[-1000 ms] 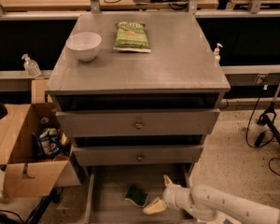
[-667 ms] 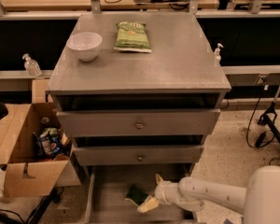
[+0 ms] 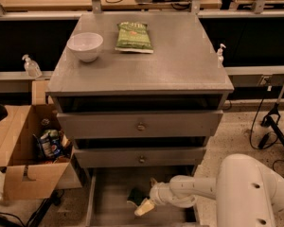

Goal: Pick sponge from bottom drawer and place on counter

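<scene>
Camera view shows the small dark green scouring sponge (image 3: 134, 196) lying on the plank floor of the pulled-out grey wooden bottom drawer (image 3: 109, 200). My gripper (image 3: 147, 195) sits low in that drawer just right of the sponge, tan-tipped fingers (image 3: 143, 207) spread apart. Above, the flat grey wooden counter (image 3: 180, 65) carries a white bowl (image 3: 85, 45) and a light green snack bag (image 3: 134, 36).

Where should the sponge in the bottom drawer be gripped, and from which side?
Probably across its narrow width, from above: the sponge lies flat on the drawer floor, clear of the walls, and the open gripper hangs just beside it.
</scene>
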`<state>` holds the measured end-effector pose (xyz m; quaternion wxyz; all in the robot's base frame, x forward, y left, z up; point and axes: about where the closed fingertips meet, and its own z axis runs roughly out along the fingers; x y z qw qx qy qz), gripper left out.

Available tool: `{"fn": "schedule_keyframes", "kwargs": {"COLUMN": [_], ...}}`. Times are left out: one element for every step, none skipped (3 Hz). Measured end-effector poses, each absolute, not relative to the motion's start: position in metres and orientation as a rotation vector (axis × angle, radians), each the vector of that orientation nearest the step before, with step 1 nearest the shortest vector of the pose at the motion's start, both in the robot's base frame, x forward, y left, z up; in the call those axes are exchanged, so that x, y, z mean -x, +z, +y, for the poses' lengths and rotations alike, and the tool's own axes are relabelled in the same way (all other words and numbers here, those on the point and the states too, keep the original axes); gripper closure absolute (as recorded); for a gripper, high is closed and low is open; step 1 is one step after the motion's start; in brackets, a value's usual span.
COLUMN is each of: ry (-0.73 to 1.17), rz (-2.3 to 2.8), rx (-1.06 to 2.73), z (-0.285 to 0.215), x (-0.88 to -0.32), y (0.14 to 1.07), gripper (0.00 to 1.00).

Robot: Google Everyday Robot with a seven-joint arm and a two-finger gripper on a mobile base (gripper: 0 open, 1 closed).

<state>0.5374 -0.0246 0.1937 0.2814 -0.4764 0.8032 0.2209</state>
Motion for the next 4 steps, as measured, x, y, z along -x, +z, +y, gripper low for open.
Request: {"fn": "schedule_keyframes", "kwargs": {"ry": [0.604,0.636,0.636,0.643], "rz": [2.156,2.130,2.130,2.164], "rx": [1.293,1.328,1.329,1.333], "z": [-0.015,0.019,0.020,0.022], "x": [-0.535,-0.533,-0.533,-0.530], "y": [0.172,0.135,0.134,0.117], "gripper": [0.00,0.00,0.00,0.04]}}
